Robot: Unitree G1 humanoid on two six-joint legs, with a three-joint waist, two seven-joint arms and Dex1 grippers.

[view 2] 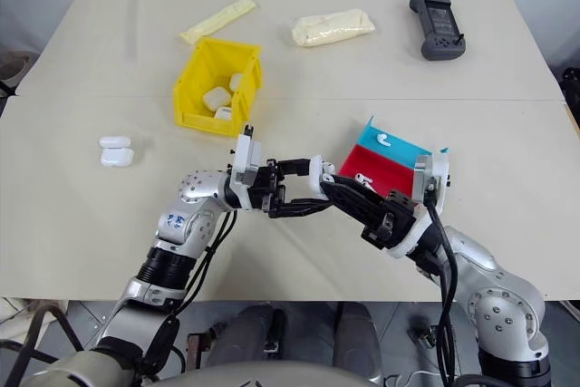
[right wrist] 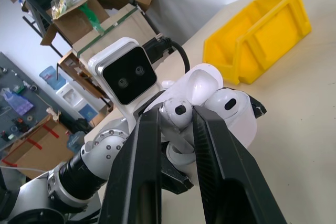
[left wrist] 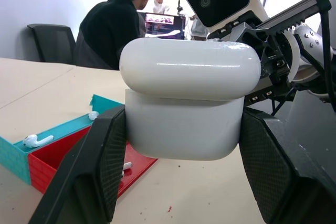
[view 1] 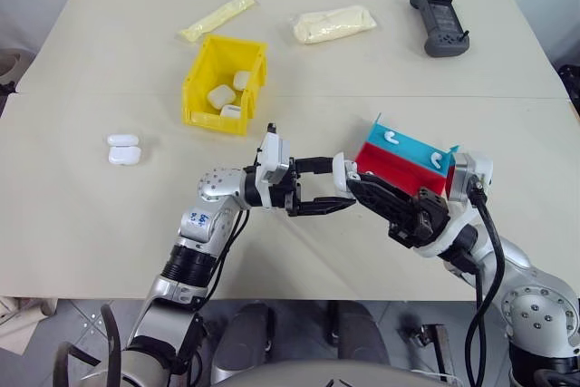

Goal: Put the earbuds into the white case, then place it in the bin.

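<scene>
My left gripper [view 1: 343,186] is shut on the white case [left wrist: 189,98], holding it above the table in front of me. In the right wrist view the case's lid [right wrist: 206,83] stands open and one earbud [right wrist: 231,103] sits inside. My right gripper [right wrist: 178,121] is shut on another earbud [right wrist: 177,109], right at the case's opening. More earbuds [view 1: 391,137] lie in the blue part of the tray. The yellow bin [view 1: 204,79] stands further back and to the left, with three white cases [view 1: 220,95] in it.
The red and blue tray [view 1: 399,165] lies just behind my right arm. One white case rests on the table at the left. Two pale pouches [view 1: 333,24] and a dark controller [view 1: 439,21] lie at the far edge. A person [left wrist: 113,30] sits beyond the table.
</scene>
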